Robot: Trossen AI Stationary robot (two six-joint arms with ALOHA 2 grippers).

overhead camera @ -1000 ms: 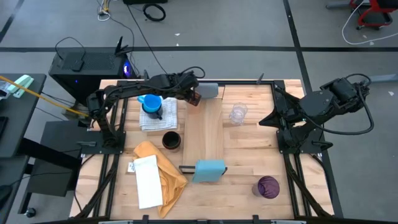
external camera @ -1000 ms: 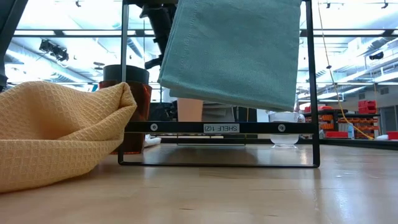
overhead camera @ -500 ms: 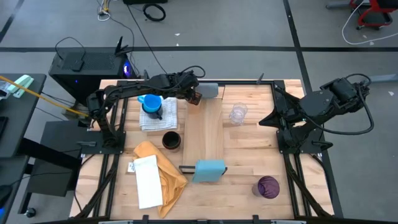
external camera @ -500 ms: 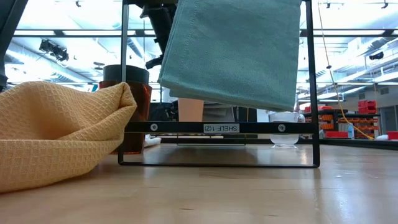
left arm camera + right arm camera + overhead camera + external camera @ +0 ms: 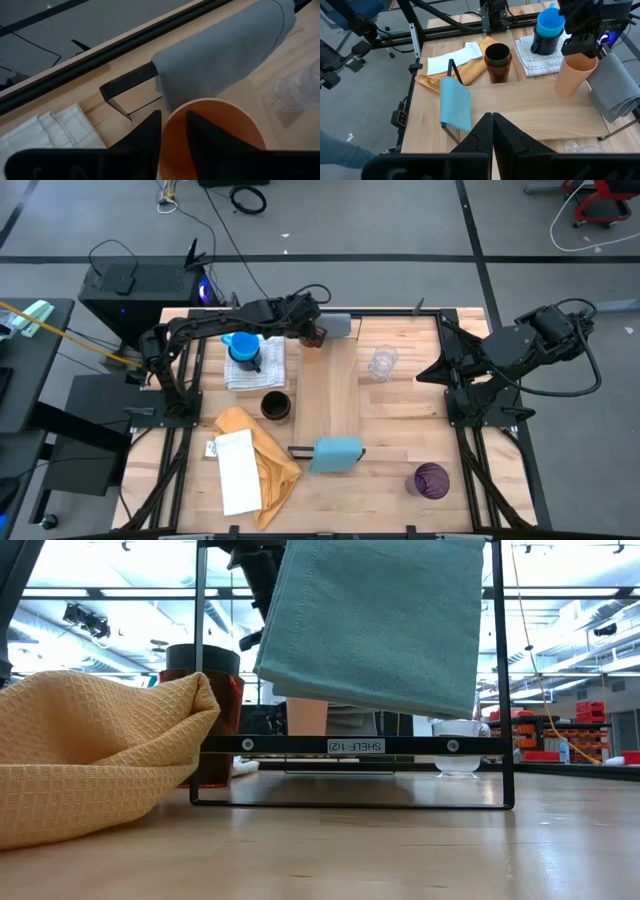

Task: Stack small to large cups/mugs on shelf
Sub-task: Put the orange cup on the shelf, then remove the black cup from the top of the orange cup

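While left gripper (image 5: 580, 37) opens around orange cup (image 5: 574, 75) rim, we leave it upright on shelf (image 5: 338, 395) beside grey block (image 5: 336, 325).

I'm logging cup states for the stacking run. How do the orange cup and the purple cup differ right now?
The orange cup is opaque and stands on the shelf near its grey-cloth end, the left pincer opening around its rim. The purple cup is translucent, sits on the tabletop beside the shelf's light blue end, and nothing grips it. Both are upright with their mouths up.
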